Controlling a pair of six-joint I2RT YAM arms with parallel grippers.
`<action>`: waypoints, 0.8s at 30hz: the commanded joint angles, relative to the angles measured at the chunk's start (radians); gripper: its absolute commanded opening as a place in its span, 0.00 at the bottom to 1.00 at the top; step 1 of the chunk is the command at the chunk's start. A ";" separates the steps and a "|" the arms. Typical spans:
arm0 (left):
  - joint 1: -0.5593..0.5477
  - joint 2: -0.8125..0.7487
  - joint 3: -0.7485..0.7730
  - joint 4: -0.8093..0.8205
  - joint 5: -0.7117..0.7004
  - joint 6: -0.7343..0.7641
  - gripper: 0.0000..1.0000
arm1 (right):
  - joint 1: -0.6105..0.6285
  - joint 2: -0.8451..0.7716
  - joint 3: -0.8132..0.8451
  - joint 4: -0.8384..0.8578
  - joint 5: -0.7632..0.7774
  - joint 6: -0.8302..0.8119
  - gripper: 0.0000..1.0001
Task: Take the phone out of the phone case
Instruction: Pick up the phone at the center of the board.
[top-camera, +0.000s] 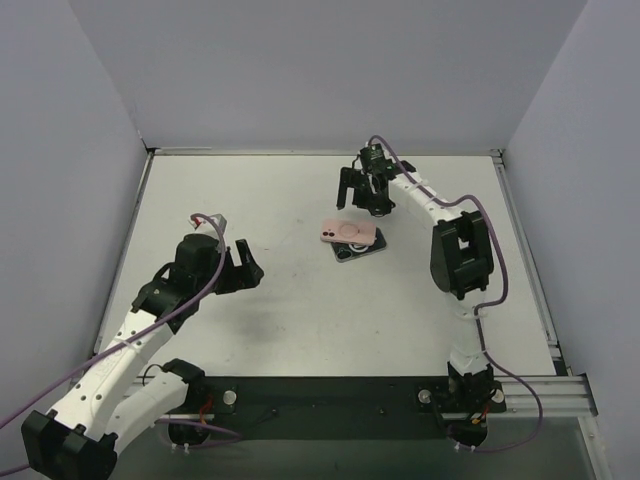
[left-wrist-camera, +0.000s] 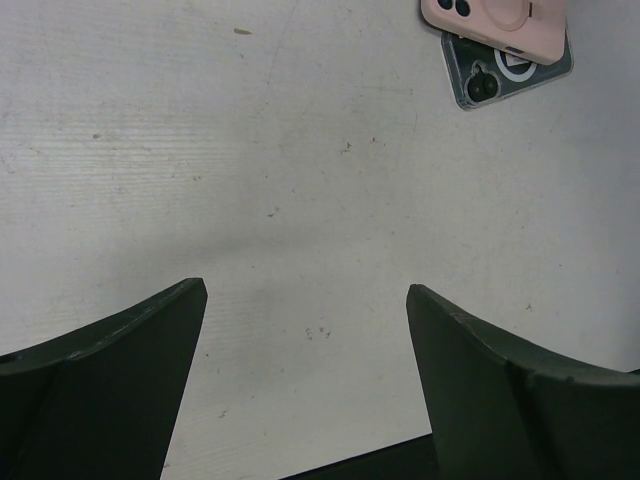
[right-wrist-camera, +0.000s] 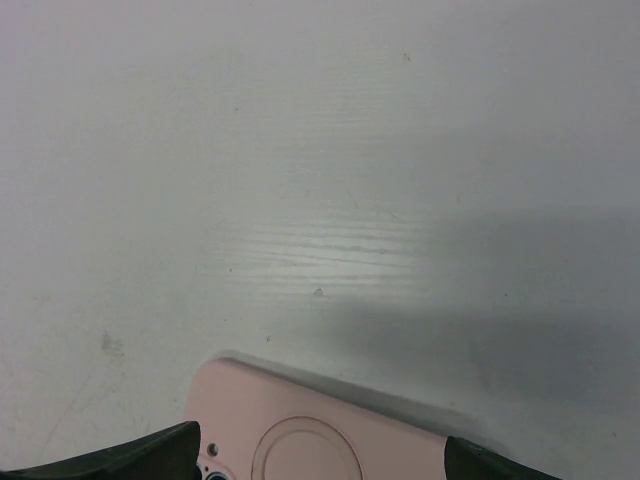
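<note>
Phone case (top-camera: 349, 235) near right tool (top-camera: 362, 203), apart.

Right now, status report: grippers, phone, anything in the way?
Left gripper, right gripper open, empty. Pink case back-up atop dark phone, not gripped. Nothing blocking.

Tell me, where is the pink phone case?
In the top view the pink phone case lies right of the table's middle, partly on top of a dark phone, close to the right gripper.

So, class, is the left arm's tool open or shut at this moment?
Open. In the left wrist view the left tool has its fingers spread wide, with bare table between them and nothing held.
</note>
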 joint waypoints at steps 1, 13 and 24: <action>-0.004 -0.007 0.010 0.038 0.023 0.011 0.93 | -0.008 0.098 0.114 -0.035 -0.056 -0.024 1.00; -0.004 0.013 0.019 0.044 0.053 0.007 0.93 | 0.034 -0.031 -0.183 0.052 -0.216 -0.008 1.00; -0.005 0.022 0.027 0.033 0.067 -0.002 0.93 | 0.228 -0.118 -0.365 -0.016 0.098 -0.134 1.00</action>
